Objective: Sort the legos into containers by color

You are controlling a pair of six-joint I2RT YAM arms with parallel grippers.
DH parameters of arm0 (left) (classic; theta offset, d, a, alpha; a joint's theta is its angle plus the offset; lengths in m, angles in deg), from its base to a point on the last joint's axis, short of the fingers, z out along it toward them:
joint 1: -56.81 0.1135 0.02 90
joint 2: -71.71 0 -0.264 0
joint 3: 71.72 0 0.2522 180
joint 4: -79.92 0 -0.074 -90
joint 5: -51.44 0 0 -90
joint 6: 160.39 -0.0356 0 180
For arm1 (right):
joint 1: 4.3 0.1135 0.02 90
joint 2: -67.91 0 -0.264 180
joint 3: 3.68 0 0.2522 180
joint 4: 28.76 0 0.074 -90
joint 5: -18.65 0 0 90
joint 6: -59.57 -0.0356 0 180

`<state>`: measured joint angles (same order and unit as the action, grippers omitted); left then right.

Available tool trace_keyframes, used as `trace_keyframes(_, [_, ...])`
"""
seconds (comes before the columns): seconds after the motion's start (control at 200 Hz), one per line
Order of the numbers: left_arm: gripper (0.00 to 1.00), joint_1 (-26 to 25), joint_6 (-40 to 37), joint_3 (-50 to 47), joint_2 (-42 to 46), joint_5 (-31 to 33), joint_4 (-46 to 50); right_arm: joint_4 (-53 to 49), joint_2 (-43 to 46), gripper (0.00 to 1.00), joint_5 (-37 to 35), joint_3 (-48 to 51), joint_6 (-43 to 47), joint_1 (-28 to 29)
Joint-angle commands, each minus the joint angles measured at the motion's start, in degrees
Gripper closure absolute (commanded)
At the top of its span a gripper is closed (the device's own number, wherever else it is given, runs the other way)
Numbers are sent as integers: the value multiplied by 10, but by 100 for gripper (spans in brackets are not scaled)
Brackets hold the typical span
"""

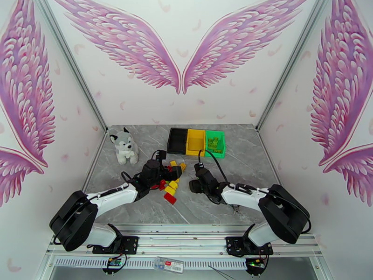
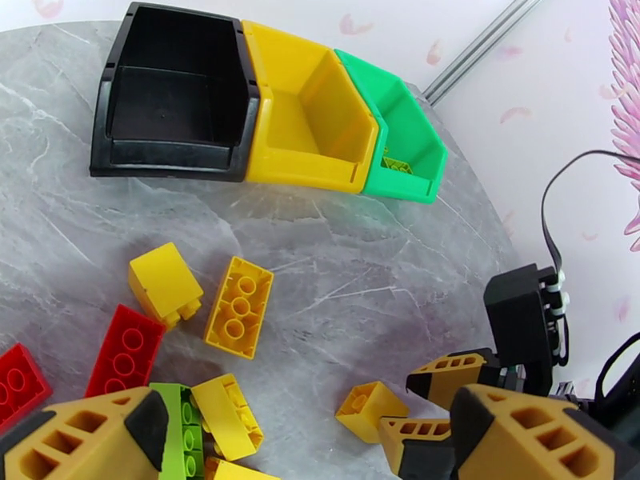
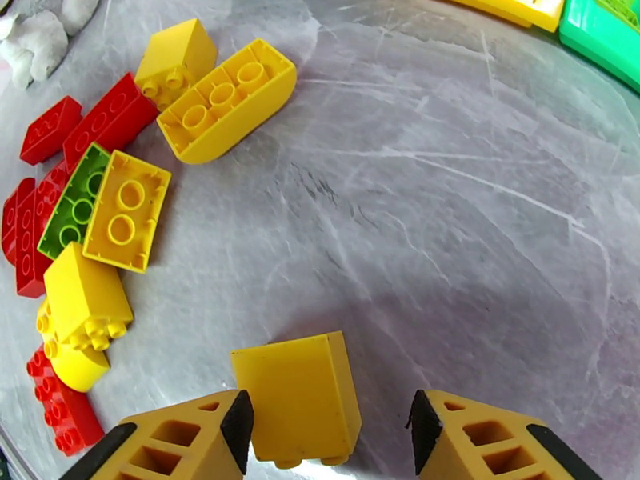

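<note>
The black [image 1: 177,140], yellow [image 1: 196,142] and green [image 1: 215,143] containers stand in a row at the back of the table. Green legos [image 2: 396,163] lie in the green bin [image 2: 404,138]. Red, yellow and green legos [image 1: 170,185] are scattered mid-table. My right gripper [image 3: 330,422] straddles a small yellow lego [image 3: 300,398] on the table. Its left pad [image 3: 240,422] touches the brick, and a gap remains at the right pad [image 3: 422,422]. My left gripper [image 2: 308,430] hangs wide open over the pile, above a green lego [image 2: 186,430] and a yellow one [image 2: 228,414], holding nothing.
A plush husky [image 1: 123,145] sits at the back left of the table. White panel walls close in both sides and the back. My two grippers [image 1: 175,172] [image 1: 192,185] hang close together beside the pile.
</note>
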<state>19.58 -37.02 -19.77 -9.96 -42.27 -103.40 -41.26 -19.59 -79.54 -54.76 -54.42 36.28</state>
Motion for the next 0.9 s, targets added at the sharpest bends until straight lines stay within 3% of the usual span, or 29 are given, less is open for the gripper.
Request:
trace_keyframes(0.0, [1, 2, 3, -4, -2, -9, -9, -18, -18, 36, -4, 5, 5, 8])
trace_keyframes(0.335, [1, 3, -1, -5, 3, -2, -6, -7, 21, 34, 18, 14, 2, 10])
trace_keyframes(0.725, [1, 5, -8, -5, 8, 4, -1, -15, -76, 38, 0, -35, -6, 10])
trace_keyframes(0.895, [1, 4, -10, -6, 9, 6, 0, -22, -91, 47, -26, -49, -13, 10])
